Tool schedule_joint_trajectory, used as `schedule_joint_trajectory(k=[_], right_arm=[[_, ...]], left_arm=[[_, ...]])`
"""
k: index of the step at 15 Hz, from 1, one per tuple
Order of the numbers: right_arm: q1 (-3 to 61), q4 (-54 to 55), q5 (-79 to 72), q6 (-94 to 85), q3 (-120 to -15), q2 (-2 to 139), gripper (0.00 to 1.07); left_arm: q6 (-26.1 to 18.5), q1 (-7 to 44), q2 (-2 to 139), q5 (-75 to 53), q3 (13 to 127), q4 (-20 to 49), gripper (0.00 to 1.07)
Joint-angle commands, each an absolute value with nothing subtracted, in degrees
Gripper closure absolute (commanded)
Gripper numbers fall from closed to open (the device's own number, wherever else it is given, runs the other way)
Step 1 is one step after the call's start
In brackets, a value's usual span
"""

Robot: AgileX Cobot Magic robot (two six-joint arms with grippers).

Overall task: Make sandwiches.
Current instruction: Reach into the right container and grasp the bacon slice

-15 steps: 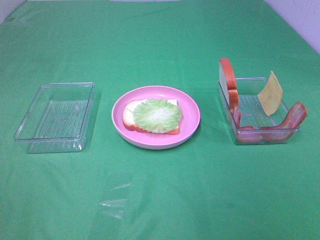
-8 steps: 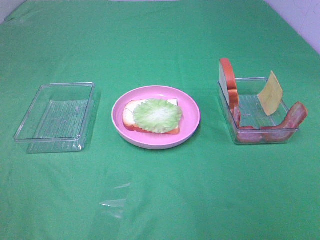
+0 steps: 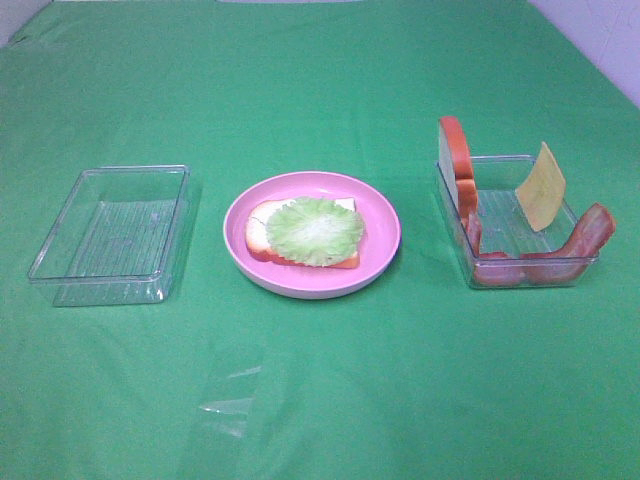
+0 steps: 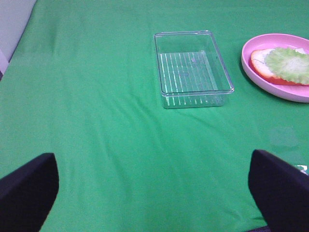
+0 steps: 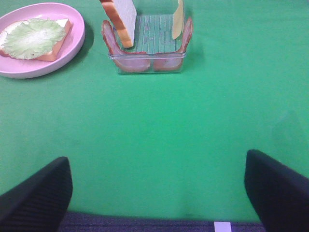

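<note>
Both pairs of jaws stand spread wide and grip nothing. The left gripper (image 4: 152, 162) hangs over bare green cloth (image 4: 96, 121) on the near side of the empty clear tray (image 4: 193, 36). The right gripper (image 5: 157, 162) hangs over cloth on the near side of the ingredient tray (image 5: 147, 57). Neither arm shows in the high view, so both sit well back from the work.

The sandwich is half built on the pink plate (image 3: 385, 225) between the two trays. One bread slice (image 3: 256, 232) lies flat there, and the ruffled lettuce leaf (image 3: 315, 231) lies on top, covering most of it. Flat bread makes a broad base for the thinner layers.

The other parts are in the ingredient tray, to the right of the plate and apart from it. The second bread slice (image 3: 457, 160) stands on edge against the tray's left wall. The yellow cheese slice (image 3: 541, 187) leans upright at the far right corner. The bacon (image 3: 585, 238) curls along the bottom with one end riding over the right rim; whether it is one strip or more I cannot tell. Propped like this, each piece offers an edge for jaws to close on.

The next pick probably falls to the right arm, which is nearer: bacon or cheese first, bread last. The raised bacon end looks the easiest hold, while the thin cheese might tip flat if jostled
</note>
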State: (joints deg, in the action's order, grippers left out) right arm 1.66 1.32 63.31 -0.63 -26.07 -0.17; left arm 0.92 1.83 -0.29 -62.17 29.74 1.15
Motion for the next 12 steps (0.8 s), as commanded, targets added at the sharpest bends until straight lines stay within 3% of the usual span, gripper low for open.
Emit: schedule_joint_trajectory(k=[1, 12], right_arm=[[1.43, 1.38, 63.08, -0.4, -25.9, -1.26, 0.13], [1.43, 0.8, 62.97, 0.0, -26.01, -1.09, 0.13]], left_arm=[[1.15, 1.72, -1.2, -61.54, 29.68, 0.92, 0.04], [1.15, 1.72, -1.2, -61.54, 29.68, 0.92, 0.04]])
